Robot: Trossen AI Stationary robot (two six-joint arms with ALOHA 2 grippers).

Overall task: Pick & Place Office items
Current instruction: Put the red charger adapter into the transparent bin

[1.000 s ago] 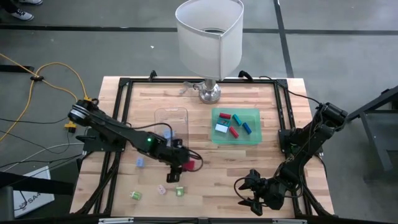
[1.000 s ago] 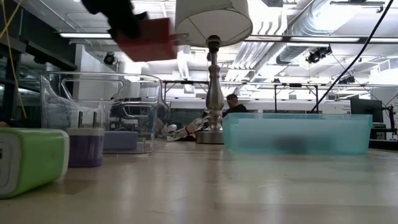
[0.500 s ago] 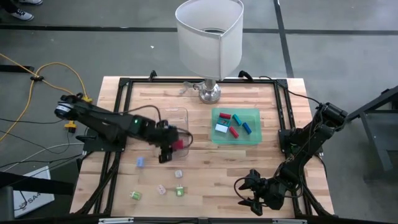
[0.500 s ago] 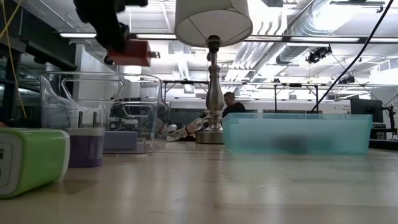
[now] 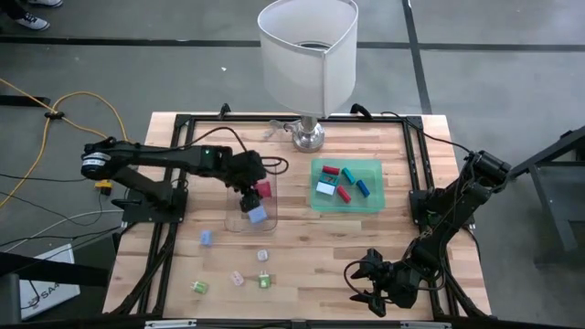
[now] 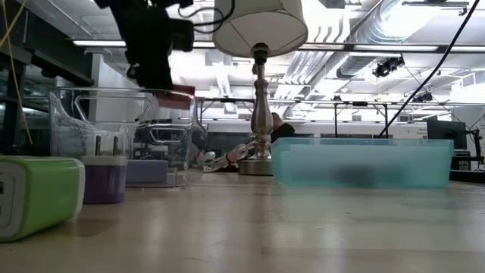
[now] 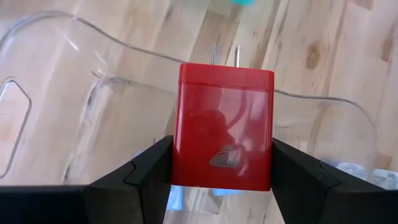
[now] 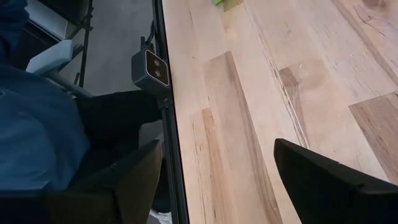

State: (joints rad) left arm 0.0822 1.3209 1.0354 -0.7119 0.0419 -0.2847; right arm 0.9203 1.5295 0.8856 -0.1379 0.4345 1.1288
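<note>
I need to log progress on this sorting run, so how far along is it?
Done: five pieces lie in the green tray, and a pale blue block is in the clear tray. In hand: the left gripper holds a red plug block above that tray. Left: five loose pieces on the table; the right gripper waits open.

Lab — ceiling ducts point(image 6: 356, 30), framed wooden table point(image 5: 302, 247).

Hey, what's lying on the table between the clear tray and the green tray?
Nothing: in the high view, only bare wood separates the clear tray from the green tray. The lamp stands farther back, out of that gap.
</note>
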